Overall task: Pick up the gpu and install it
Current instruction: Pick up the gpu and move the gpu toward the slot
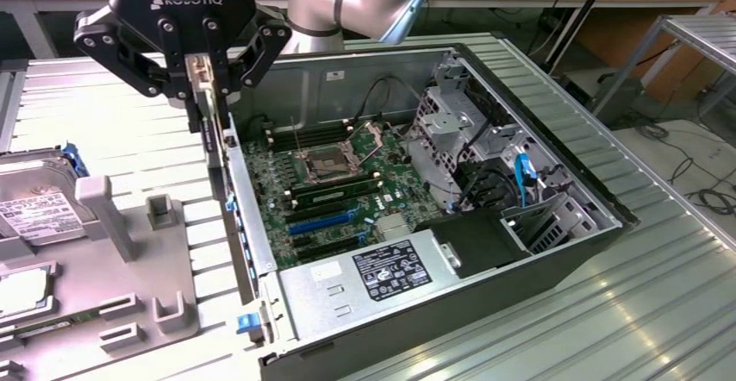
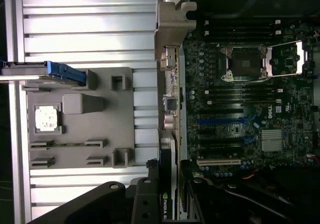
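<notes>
The gpu [image 1: 224,183] hangs edge-on from my gripper [image 1: 205,84], which is shut on its upper end. The card reaches down along the open computer case's [image 1: 575,174] wall on the exterior view's left, just outside the case and not over the green motherboard [image 1: 345,183]. In the wrist view the gpu [image 2: 170,99] shows as a thin strip with its silver bracket [image 2: 172,22] at the far end, and my gripper [image 2: 169,204] clamps it from both sides. Blue expansion slots [image 2: 220,120] and a pale one [image 2: 218,161] lie bare on the board beside the card.
A grey parts holder [image 1: 127,226] sits on the slatted table at the exterior view's left, with a silver hard drive [image 1: 40,209] and a processor chip [image 2: 46,119] in it. Inside the case are the power supply [image 1: 368,273], a drive cage [image 1: 454,131] and the processor socket [image 1: 322,161].
</notes>
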{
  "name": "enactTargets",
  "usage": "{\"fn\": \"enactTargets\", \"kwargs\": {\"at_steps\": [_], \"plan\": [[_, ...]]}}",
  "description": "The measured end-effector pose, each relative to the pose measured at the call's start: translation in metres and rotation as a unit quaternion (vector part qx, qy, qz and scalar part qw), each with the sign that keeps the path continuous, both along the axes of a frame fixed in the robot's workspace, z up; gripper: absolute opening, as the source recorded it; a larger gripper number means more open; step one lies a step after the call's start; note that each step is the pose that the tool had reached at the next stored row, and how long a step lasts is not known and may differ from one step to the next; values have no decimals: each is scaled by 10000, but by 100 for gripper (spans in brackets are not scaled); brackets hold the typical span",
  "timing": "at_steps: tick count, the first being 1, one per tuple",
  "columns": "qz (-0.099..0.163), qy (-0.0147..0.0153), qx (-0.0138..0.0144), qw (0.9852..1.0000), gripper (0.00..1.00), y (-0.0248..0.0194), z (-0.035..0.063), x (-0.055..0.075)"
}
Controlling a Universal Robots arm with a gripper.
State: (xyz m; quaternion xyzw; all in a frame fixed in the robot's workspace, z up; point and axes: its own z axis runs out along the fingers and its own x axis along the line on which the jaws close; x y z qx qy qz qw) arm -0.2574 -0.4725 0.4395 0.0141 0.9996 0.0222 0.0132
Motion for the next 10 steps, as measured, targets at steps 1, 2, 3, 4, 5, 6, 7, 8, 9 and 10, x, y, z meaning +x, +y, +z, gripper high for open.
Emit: {"fn": "enactTargets", "kwargs": {"at_steps": [1, 2, 3, 4, 5, 6, 7, 8, 9, 10], "plan": [[0, 0, 0, 10000, 27, 0, 0, 9], [1, 0, 0, 10000, 27, 0, 0, 22], [0, 0, 0, 10000, 27, 0, 0, 33], [0, 0, 0, 10000, 27, 0, 0, 40], [0, 0, 0, 10000, 27, 0, 0, 45], [0, 0, 0, 10000, 27, 0, 0, 51], [0, 0, 0, 10000, 27, 0, 0, 57], [0, 0, 0, 10000, 27, 0, 0, 62], [0, 0, 0, 10000, 27, 0, 0, 69], [0, 0, 0, 10000, 27, 0, 0, 74]]}}
